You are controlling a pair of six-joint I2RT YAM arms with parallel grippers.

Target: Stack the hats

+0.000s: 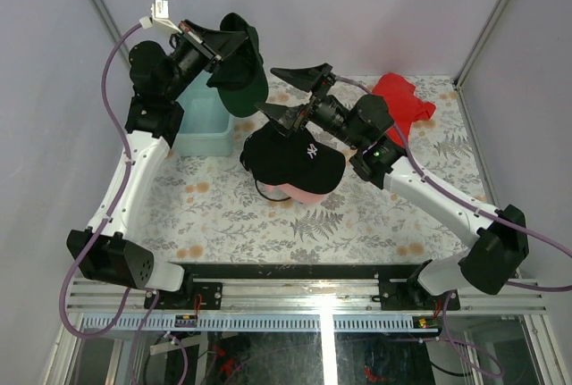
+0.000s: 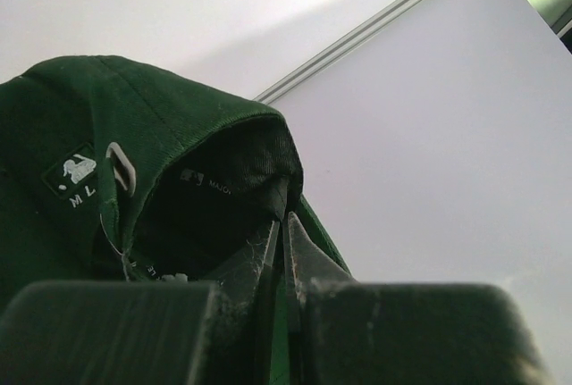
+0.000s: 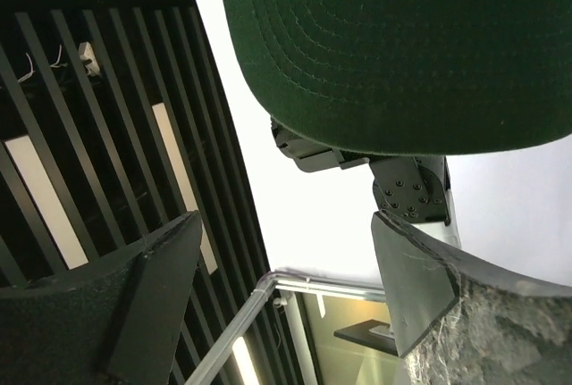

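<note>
Hanging clamped in the left claw [image 1: 217, 48], the green cap [image 1: 243, 81] is beside the spread right claw [image 1: 288, 95].

The green cap [image 2: 179, 117] shows "ML"; the black cap [image 1: 295, 157] bears, seemingly, a white "NY".

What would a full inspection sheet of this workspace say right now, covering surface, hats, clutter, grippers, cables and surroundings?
Surface: floral-patterned table cover, no spills seen.
Job's things: dark green baseball cap held in the air; black baseball cap with white logo sitting on a light pink cap.
Clutter: bright red cloth at the far right; mint-green plastic tub at the far left.
Grippers: left gripper shut on the green cap; right gripper open, empty.
Cables: purple cables run along both arms.
Surroundings: pale enclosure walls; metal frame at the near edge; dark slatted ceiling.
</note>
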